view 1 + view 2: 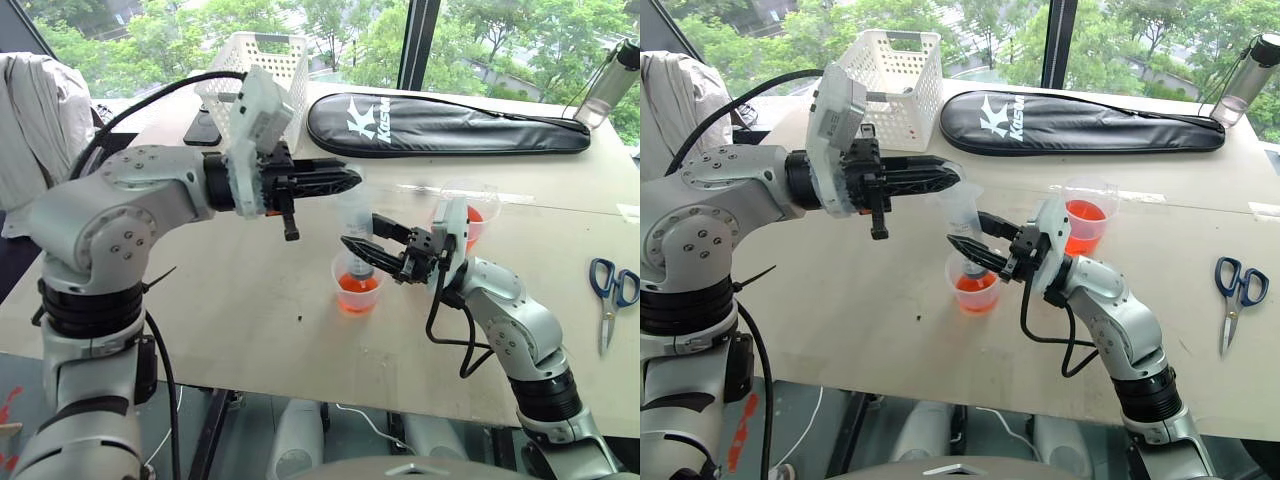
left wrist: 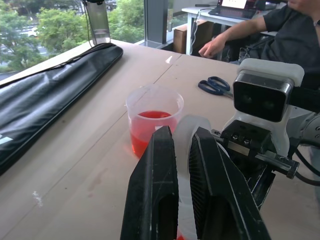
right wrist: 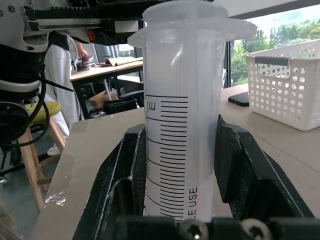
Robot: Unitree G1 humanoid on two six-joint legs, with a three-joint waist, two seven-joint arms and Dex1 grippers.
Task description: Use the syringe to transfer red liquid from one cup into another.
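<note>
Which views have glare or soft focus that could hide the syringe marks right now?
Right wrist view: syringe marks sharp and dark, window behind bright but harmless, basket and room behind slightly soft. Left wrist view: black fingers close and soft, larger cup clear. Head views: bright windows behind, syringe barrel pale against the table, marks unreadable.

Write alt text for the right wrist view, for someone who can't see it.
Close-up of the right end effector shut on the upright barrel of the syringe, its black graduation marks facing the camera and the flange at its top. Behind lie a tan table and, to one side, a white perforated basket; the left arm's black end effector crosses just above the flange.
</note>
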